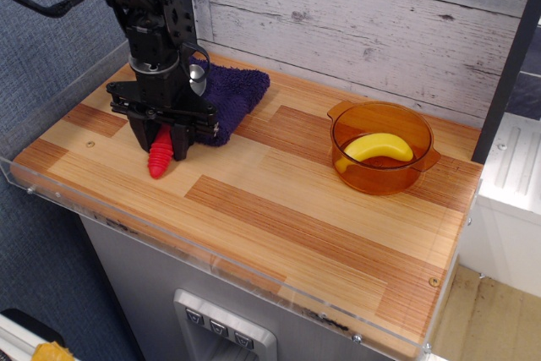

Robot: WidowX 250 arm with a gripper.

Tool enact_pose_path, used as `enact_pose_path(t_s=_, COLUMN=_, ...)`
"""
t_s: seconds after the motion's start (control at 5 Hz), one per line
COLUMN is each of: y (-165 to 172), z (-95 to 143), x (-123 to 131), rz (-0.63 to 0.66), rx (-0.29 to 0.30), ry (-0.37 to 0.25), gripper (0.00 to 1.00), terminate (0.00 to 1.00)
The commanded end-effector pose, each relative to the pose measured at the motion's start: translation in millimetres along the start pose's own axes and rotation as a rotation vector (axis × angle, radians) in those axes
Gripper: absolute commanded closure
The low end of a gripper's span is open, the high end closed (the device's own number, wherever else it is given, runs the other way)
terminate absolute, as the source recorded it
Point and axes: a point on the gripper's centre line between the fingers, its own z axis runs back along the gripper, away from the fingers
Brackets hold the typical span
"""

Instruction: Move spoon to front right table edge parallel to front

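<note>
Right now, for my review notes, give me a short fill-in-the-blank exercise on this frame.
1. The gripper straddles the spoon's ribbed ____ handle.
2. The banana lies inside the orange ____.
3. The spoon's silver bowl rests on the ____ cloth.
4. The table is rimmed with clear ____.

Missing words: red; pot; purple; acrylic
</note>
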Motion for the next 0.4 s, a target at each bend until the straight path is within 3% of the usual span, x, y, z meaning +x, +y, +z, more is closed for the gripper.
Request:
enact_pose_path(t_s=0.0, y=14, z=23, x=6, rz=-0.002, rx=0.049, ry=-0.039, gripper=1.00, terminate=0.00)
enact_pose_path(t_s=0.2, y=16, z=39, x=10, rz=0.013, rx=0.081, ry=-0.074, gripper=1.00, terminate=0.00)
